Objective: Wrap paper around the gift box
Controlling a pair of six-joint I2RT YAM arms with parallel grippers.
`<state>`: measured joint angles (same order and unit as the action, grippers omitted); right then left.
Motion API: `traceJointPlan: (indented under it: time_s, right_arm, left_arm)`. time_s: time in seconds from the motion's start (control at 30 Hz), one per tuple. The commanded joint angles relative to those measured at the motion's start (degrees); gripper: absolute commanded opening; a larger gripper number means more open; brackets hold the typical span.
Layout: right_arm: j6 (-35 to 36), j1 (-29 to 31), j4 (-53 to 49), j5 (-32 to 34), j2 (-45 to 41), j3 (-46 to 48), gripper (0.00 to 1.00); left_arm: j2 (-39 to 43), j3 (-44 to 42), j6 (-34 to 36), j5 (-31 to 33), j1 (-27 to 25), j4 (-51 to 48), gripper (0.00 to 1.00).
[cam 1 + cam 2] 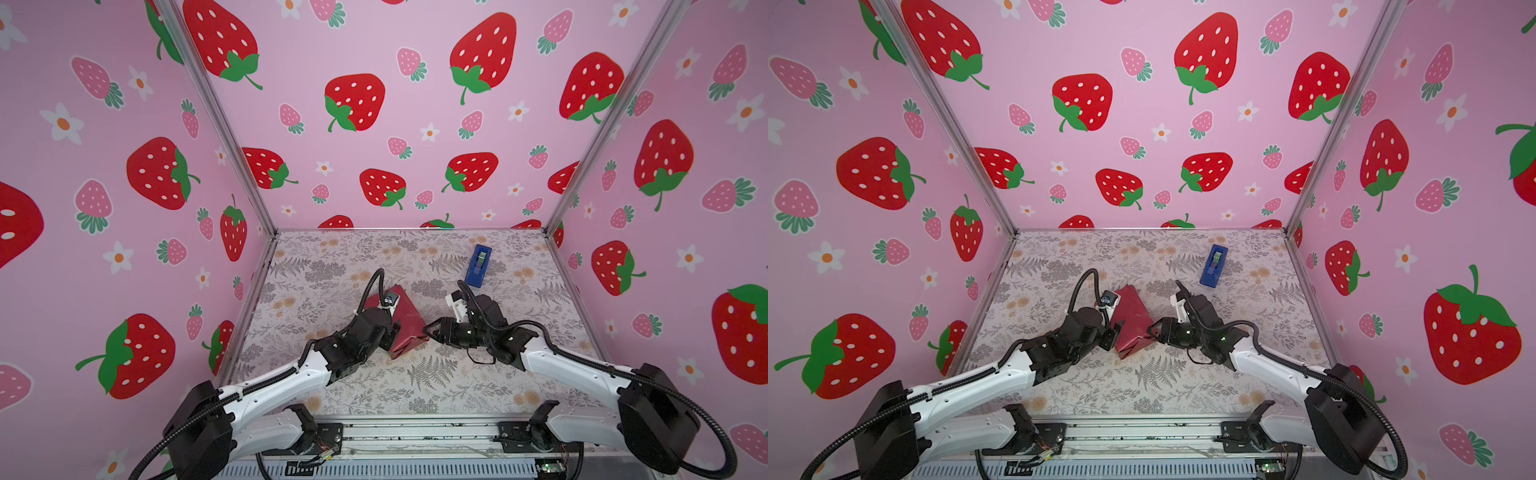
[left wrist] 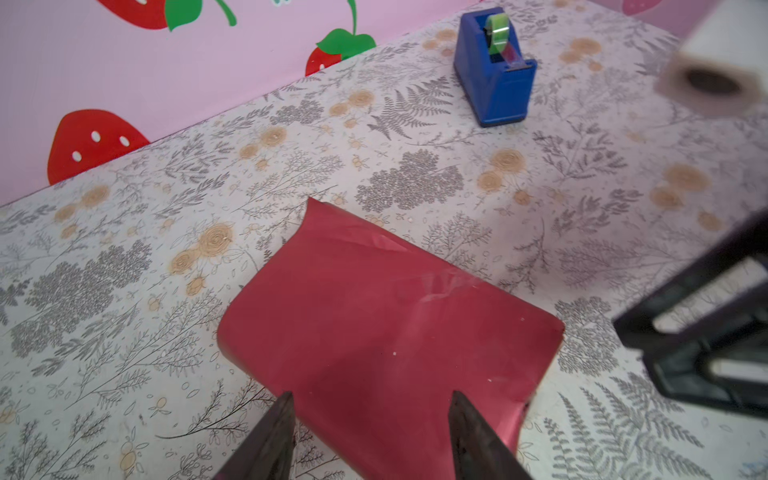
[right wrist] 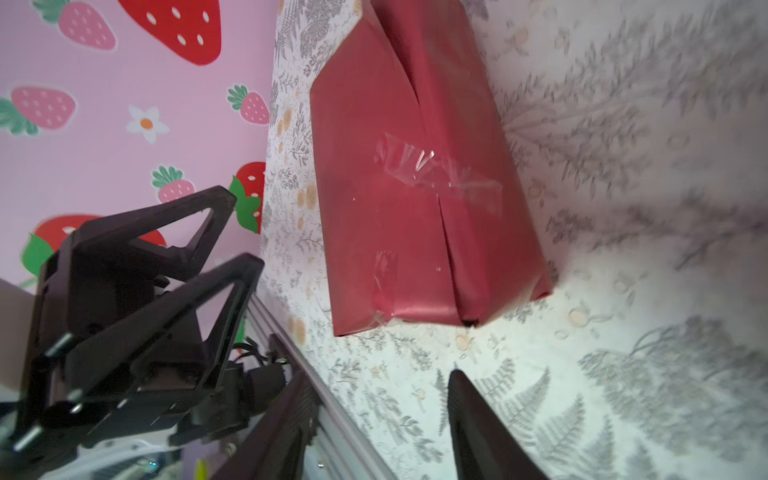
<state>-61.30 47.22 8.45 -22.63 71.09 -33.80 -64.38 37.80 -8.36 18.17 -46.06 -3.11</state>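
Paper (image 1: pixel 407 324), taped shut round the box, sat mid-tabletop (image 1: pixel 457 386). Left gripper (image 2: pixel 370 397) stood released, jaws apart over one edge of the parcel. Right gripper (image 3: pixel 382 376) gaped just beside the opposite end, holding nothing. Dispenser (image 1: pixel 478 266) stood well behind.

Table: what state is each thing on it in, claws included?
paper, folded closed around the box, seam taped
gift box, hidden under the paper
tape dispenser, upright, roll loaded
left claw, open, over the paper's end
right claw, open, holding nothing
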Motion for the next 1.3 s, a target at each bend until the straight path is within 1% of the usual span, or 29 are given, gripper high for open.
traceJointPlan:
  time_s: [0.0,0.13,0.17,0.23,0.27,0.37,0.53,0.73,0.93,1.03,1.27]
  right_arm:
    - [-13.72,3.29,11.62,5.20,0.60,2.72,0.59]
    - [-23.66,7.26,14.82,10.92,3.03,4.34,0.61]
    - [-25.87,7.73,13.43,11.54,4.22,3.54,0.62]
    - [-28.19,8.08,11.07,10.74,7.01,1.58,0.61]
    - [-29.53,8.36,11.54,10.29,8.36,1.19,0.61]
    - [-34.13,9.28,17.62,10.69,11.28,2.54,0.59]
    - [-35.44,9.40,19.79,10.50,13.82,2.04,0.55]
    - [-35.46,9.38,19.13,12.19,12.46,1.99,0.53]
    - [-37.35,9.22,19.96,13.98,11.44,3.38,0.52]
    - [-37.40,8.76,21.05,13.56,12.26,3.74,0.52]
    - [-38.54,8.49,22.59,13.13,13.39,5.13,0.40]
  left_arm:
    - [2.41,1.10,-7.67,-4.84,3.37,-6.08,0.60]
    - [5.51,-0.94,-9.43,-8.74,6.87,-6.35,0.60]
    - [6.26,-1.44,-9.45,-9.30,7.54,-6.39,0.60]
    - [7.28,-2.15,-9.44,-10.45,8.88,-6.55,0.60]
    - [7.66,-2.42,-9.32,-10.97,9.55,-6.77,0.60]
    - [8.62,-3.06,-9.01,-12.23,11.13,-7.08,0.60]
    - [9.80,-4.56,-8.88,-14.01,12.73,-6.31,0.59]
    - [10.28,-5.28,-8.73,-15.76,14.10,-5.99,0.59]
    - [10.33,-6.23,-8.57,-17.33,14.86,-4.65,0.58]
    - [9.94,-6.42,-8.42,-18.16,15.21,-4.21,0.58]
    - [9.88,-7.47,-8.76,-18.95,15.96,-3.55,0.58]
